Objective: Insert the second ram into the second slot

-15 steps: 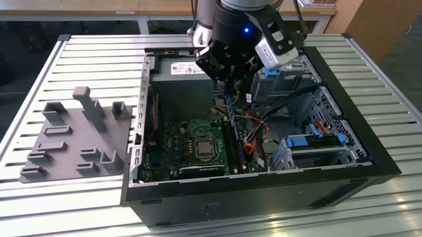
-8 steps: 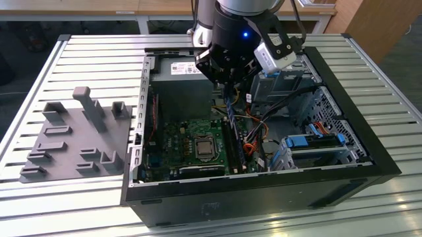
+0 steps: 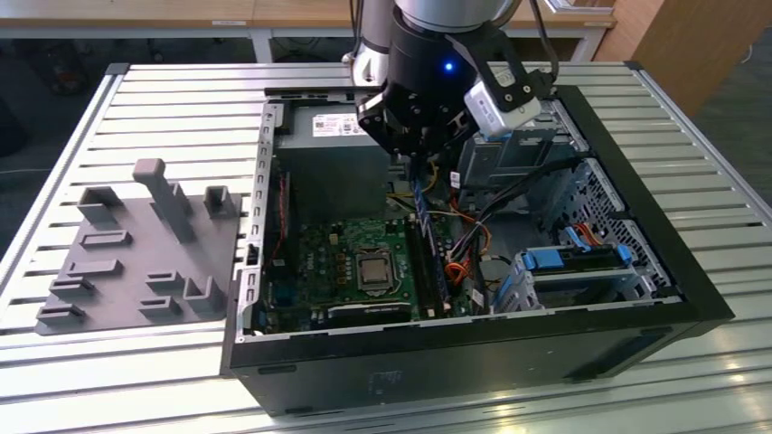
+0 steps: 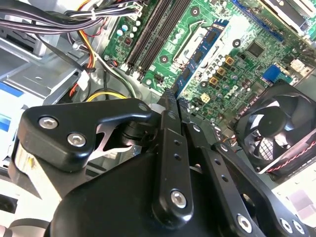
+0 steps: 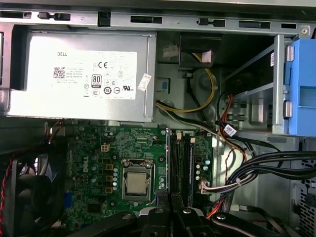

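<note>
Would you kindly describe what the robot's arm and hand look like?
The arm is silver-grey above a black wrist with a small blue light. The hand is black, its linked fingers fastened with silver screws. A white box is mounted beside it.

Case (image 3: 483, 362) and tray (image 3: 127, 271) on the table (image 3: 181, 81).
Tray toward the table's edge at the exterior view's left; motherboard (image 3: 350, 262) in the case, gripper (image 3: 420, 152) with the second ram (image 4: 196, 57) above it.
</note>
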{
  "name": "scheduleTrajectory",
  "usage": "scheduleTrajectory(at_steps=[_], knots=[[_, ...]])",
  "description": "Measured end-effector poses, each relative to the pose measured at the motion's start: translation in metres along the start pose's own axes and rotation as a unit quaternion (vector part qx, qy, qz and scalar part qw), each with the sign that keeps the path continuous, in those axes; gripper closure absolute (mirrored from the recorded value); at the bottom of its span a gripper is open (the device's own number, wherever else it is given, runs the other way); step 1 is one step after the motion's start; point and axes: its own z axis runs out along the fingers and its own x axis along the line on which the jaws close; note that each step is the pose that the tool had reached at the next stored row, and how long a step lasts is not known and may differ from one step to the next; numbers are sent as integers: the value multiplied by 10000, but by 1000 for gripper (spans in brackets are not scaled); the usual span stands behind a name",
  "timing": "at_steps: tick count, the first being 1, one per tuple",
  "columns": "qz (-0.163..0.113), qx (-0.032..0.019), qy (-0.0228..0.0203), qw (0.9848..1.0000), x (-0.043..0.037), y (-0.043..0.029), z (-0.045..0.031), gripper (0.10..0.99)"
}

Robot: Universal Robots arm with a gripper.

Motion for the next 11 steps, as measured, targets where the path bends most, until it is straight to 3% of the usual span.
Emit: scheduleTrajectory(at_steps=[11], knots=[[0, -1, 0, 10000, 0, -1, 27, 953]])
